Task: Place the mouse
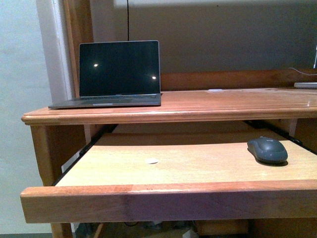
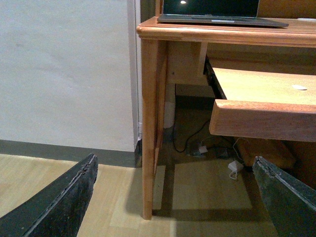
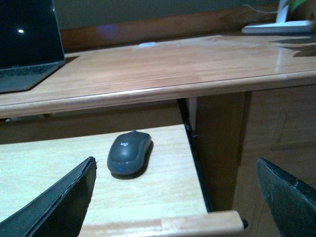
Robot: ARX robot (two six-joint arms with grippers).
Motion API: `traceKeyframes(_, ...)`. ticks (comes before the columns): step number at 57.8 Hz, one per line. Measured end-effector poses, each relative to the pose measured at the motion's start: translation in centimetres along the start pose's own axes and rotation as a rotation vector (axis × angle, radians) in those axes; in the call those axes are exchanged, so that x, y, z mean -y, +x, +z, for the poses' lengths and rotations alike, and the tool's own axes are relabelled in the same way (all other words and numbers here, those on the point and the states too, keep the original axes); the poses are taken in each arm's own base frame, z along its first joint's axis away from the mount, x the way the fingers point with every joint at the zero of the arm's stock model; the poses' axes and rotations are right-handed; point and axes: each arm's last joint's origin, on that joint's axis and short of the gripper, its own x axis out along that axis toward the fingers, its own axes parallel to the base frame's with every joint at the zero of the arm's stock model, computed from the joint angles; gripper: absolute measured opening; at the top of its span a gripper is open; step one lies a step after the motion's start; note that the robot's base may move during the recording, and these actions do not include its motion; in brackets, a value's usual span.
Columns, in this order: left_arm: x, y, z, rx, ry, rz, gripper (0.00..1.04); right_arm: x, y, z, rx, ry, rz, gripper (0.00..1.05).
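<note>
A: "Left gripper point(image 2: 174, 159) — spread wide, empty, low near the desk leg point(image 2: 149, 123). The laptop point(image 1: 119, 72) sits far left on the desktop point(image 1: 237, 101)."

B: "And the pull-out tray point(image 1: 168, 201)?"

A: "It holds a white speck point(image 1: 152, 160) mid-tray and the mouse point(image 1: 267, 150) near its right edge. Right gripper point(image 3: 175, 160) — also wide, holding nothing, just short of the mouse."

B: "A finger could nudge it off that edge, or a lift might clip the desktop's lip."

Desktop point(image 1: 173, 115) overhang low behind mouse point(image 1: 267, 150)
</note>
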Motion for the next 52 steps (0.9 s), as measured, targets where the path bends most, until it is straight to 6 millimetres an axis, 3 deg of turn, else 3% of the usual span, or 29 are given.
traceKeyframes(8, 0.0, 0.0, 0.0, 0.0, 0.0, 0.0, 0.97, -2.5, 4.4, 0.1, -0.057, -0.038, 0.047, 0.97)
traceKeyframes(17, 0.0, 0.0, 0.0, 0.0, 0.0, 0.0, 0.97, -5.7, 8.1, 0.3, -0.113, -0.09, 0.113, 0.97)
traceKeyframes(31, 0.0, 0.0, 0.0, 0.0, 0.0, 0.0, 0.97, -8.1, 11.1, -1.5, -0.262, -0.156, 0.131, 0.97)
traceKeyframes(52, 0.0, 0.0, 0.0, 0.0, 0.0, 0.0, 0.97, -8.8, 14.3, -1.9, -0.359, -0.207, 0.018, 0.97)
